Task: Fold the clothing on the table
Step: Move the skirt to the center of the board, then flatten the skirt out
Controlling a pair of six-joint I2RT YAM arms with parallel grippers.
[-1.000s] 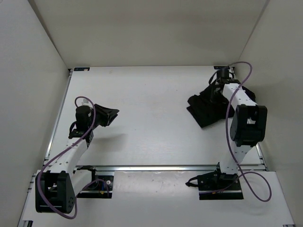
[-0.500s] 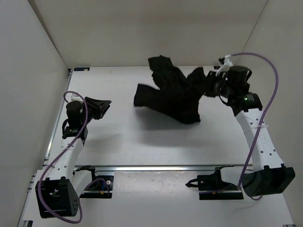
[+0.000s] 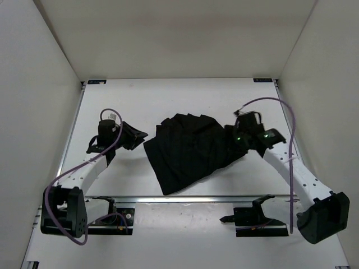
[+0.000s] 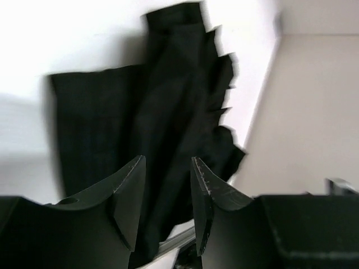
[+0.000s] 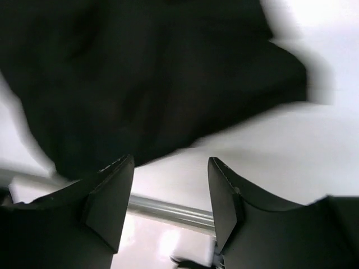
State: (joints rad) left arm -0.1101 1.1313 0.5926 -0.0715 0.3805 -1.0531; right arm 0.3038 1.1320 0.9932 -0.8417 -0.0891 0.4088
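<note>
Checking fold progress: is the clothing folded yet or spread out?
Spread out: the clothing lies fanned wide on the table, pleats showing, with no neat fold visible.

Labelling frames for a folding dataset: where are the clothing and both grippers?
clothing [image 3: 188, 148], top view, middle of the fabric.
left gripper [image 4: 167, 162], left wrist view, midway between fingertips.
right gripper [image 5: 169, 162], right wrist view, midway between fingertips.

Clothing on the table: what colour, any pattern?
The clothing is plain black with pleat folds, no print visible; the top external view shows it best.
</note>
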